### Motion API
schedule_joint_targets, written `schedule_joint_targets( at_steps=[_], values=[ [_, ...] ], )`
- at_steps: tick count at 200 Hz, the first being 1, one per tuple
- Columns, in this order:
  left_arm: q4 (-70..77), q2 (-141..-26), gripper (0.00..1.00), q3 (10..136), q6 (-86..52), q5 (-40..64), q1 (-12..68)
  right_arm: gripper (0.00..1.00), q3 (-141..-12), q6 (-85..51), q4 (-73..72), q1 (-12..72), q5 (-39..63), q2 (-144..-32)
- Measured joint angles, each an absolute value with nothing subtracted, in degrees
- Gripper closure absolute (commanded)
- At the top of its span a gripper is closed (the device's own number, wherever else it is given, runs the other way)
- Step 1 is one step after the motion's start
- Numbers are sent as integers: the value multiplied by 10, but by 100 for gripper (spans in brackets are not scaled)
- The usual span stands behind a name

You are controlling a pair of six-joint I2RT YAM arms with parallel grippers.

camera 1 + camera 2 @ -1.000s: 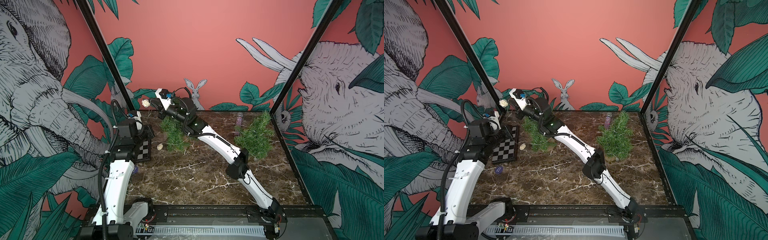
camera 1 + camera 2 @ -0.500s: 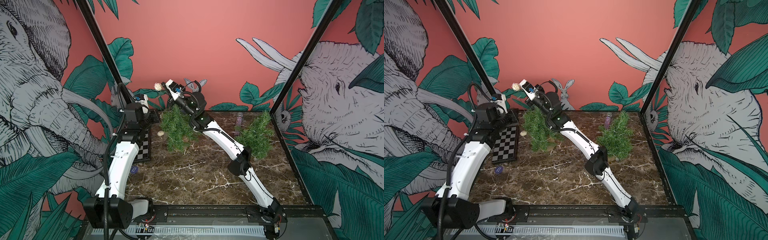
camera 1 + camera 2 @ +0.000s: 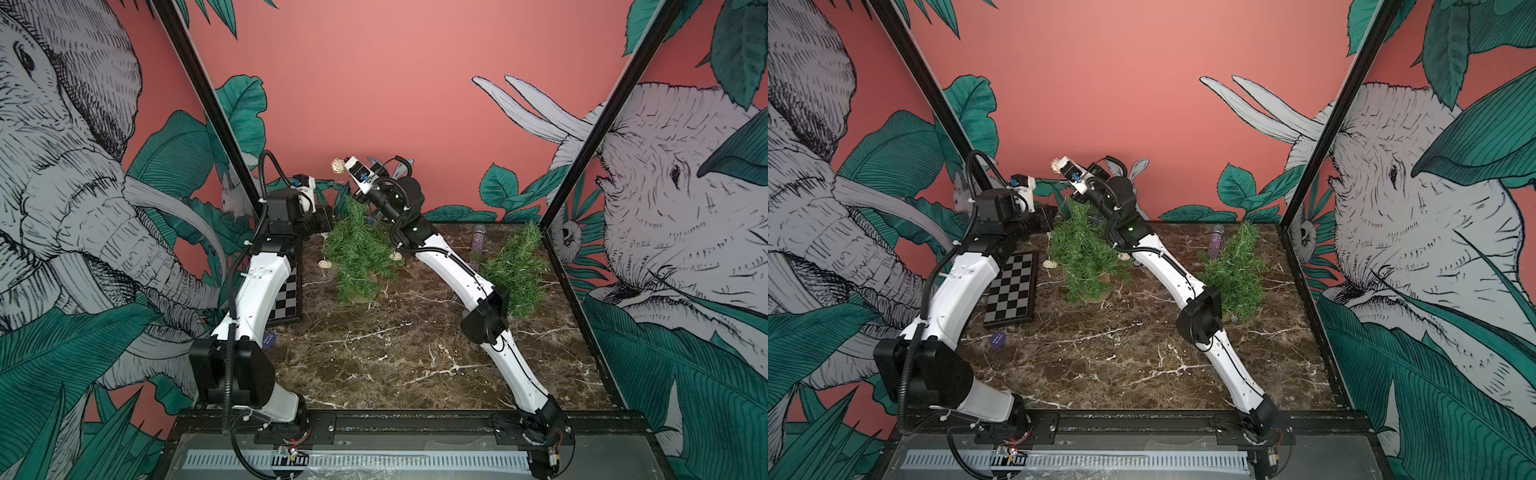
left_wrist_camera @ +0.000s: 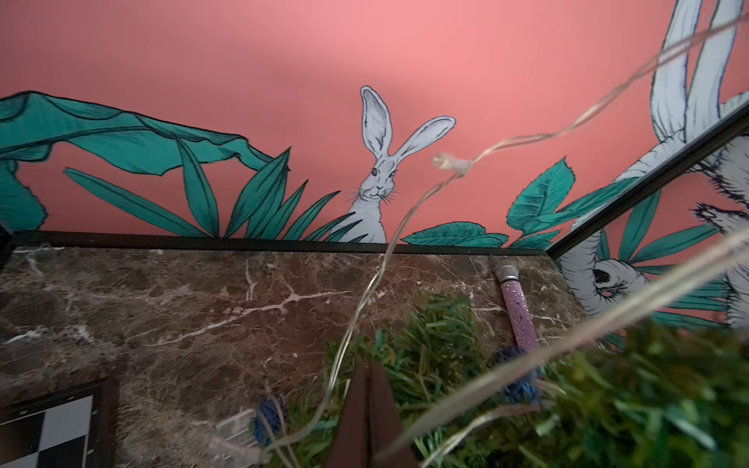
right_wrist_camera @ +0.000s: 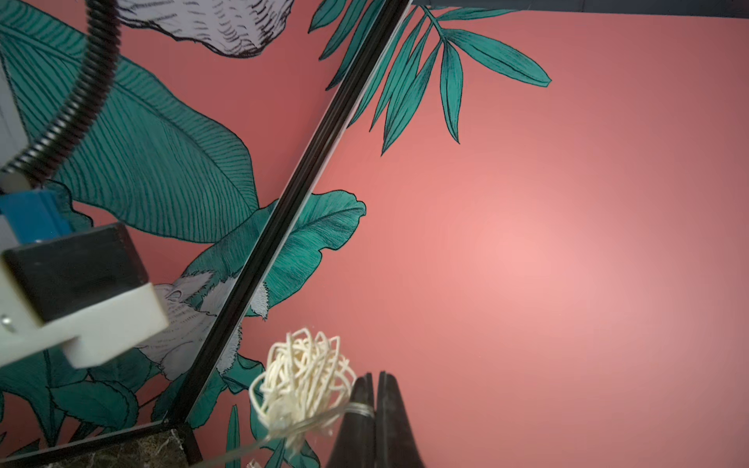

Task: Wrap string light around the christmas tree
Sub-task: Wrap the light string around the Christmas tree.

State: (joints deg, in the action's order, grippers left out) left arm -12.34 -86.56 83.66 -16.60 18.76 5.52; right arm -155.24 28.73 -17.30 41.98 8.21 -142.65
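String light up over the christmas tree, R jaws clenched on its wire.
Thin wire, v. light and floppy, woven balls prob. crushable, so I'd pinch wire just beside a ball, as my right gripper does now; rest trails down into branches. My left gripper clamped too, beside the tree; can't tell if wire's caught in it.

Green tree, cream string light, checkered board.
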Motion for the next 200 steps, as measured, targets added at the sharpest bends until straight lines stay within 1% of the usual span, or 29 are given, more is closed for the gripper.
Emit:
schedule_joint_targets(
  at_steps=[51,96,125,159,200],
  values=[
    [-103,-867,100,840,-166,218,62,100,-1552,304,-173,409,86,-1417],
    [-95,-849,100,822,-164,221,63,100,-1547,173,-177,408,124,-1409],
    [-96,-816,100,799,-158,218,63,100,-1532,106,-213,413,137,-1407],
    [-91,-790,100,781,-154,220,63,100,-1531,67,-246,423,135,-1407],
    [-68,-768,100,775,-153,234,63,100,-1535,57,-270,428,97,-1407]
  ],
)
